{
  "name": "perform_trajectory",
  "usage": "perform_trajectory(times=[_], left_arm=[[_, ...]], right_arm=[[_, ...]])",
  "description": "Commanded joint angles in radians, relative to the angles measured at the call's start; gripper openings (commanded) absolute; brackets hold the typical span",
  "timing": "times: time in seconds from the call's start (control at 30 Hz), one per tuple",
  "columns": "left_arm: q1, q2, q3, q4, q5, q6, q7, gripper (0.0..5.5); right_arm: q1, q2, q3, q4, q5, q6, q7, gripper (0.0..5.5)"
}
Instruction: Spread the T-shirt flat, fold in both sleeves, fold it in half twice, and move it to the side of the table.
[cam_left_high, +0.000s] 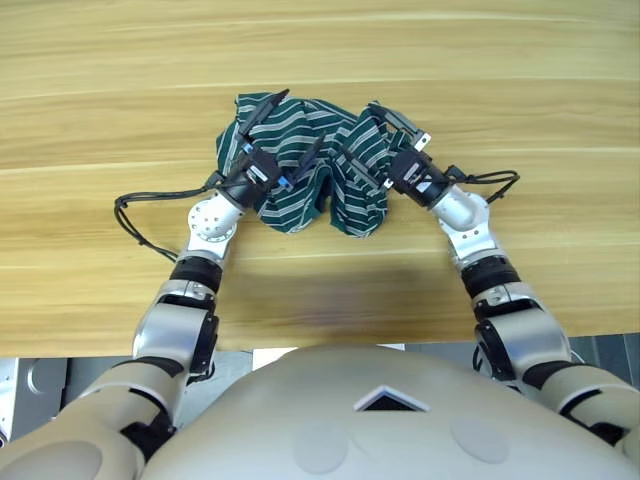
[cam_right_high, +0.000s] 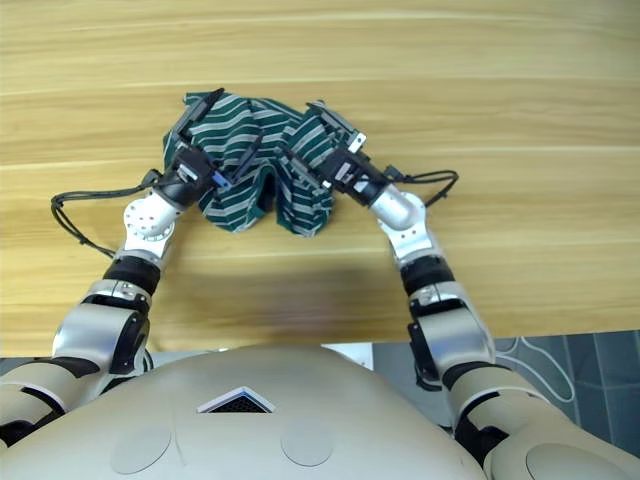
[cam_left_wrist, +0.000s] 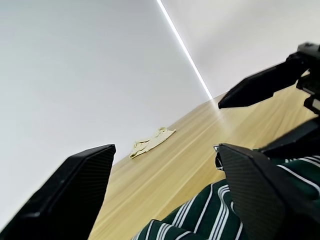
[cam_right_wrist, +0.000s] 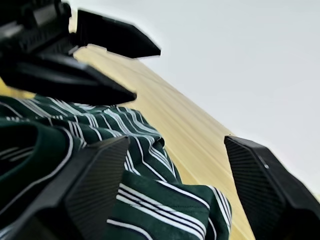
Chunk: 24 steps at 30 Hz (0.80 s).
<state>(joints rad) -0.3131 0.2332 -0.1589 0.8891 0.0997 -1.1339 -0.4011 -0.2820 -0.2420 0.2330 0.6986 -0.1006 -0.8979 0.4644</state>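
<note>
Jaws wide, left gripper (cam_left_high: 298, 122) and right gripper (cam_left_high: 368, 135) are hovering over the T-shirt (cam_left_high: 300, 195), bunched toward 12 o'clock, seemingly nothing spread yet.

Both arms stretch forward, the left end effector (cam_left_high: 287, 133) and right end effector (cam_left_high: 377, 142) close together, fingers spread wide.

Silver-grey arms (cam_left_high: 212, 222) — black looping cables (cam_left_high: 160, 195)

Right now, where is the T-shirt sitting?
In the head views the T-shirt lies crumpled near the middle of the table, with the open left claw and the open right claw over it.
</note>
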Motion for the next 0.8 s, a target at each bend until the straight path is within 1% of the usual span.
perform_trajectory(times=[0.03,0.43,0.8], left_arm=[[-0.026,-0.004,-0.012,0.018,0.024,0.005,0.004,3.85],[-0.052,-0.032,-0.041,0.050,0.045,0.001,0.004,3.85],[-0.055,-0.055,-0.062,0.049,0.042,-0.008,-0.008,3.85]], right_arm=[[0.019,-0.015,-0.005,-0.046,0.022,0.011,0.018,3.52],[0.062,-0.016,0.011,-0.130,0.044,0.037,0.044,3.52],[0.035,-0.001,0.014,-0.062,0.007,0.035,0.022,3.52]])
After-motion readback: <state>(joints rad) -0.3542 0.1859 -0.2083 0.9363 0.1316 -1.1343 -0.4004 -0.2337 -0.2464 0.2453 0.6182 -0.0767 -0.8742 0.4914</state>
